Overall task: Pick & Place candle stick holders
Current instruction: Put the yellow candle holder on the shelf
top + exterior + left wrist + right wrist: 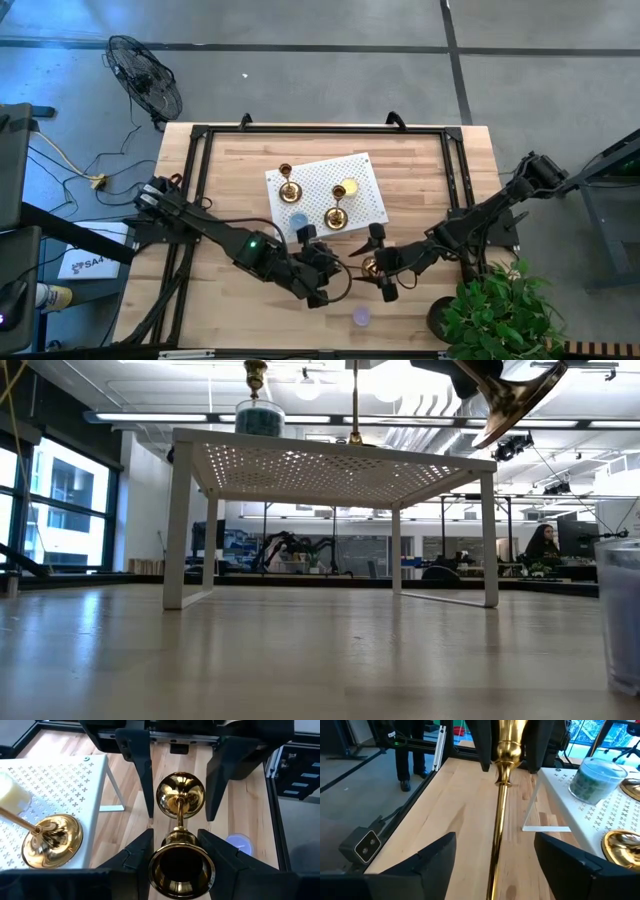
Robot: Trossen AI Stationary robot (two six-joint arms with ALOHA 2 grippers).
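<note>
The third candle stick holder (180,827) is off the wooden table (230,170), held at a slant, cup end higher, in the air between the two grippers over the table's near side, just in front of the white perforated riser (372,200). The left gripper (178,840) has its fingers clamped on the neck just under the cup. The right gripper (383,262) faces it from the other end, its fingers spread wide on either side of the flared base and stem, with clear gaps and no contact. From table height, only this holder's gold base shows, tilted and well above the surface. The other two candle stick holders (289,187) (337,215) stand upright on top of the riser. A yellow disc (349,185) sits near the riser's far right part and a blue disc (297,221) at its near left edge. A purple disc (361,317) lies on the bare wood nearer the front edge, apart from everything else. The table is pale butcher-block wood inside a black frame (320,129). On the grey floor beyond the left far corner stands a floor fan (145,78), and a green plant (495,305) sits at the near right corner. Behind the table, the level view shows an open office with large windows, strip lights and exposed ducts, and a person (545,545) seated at a desk far off.
</note>
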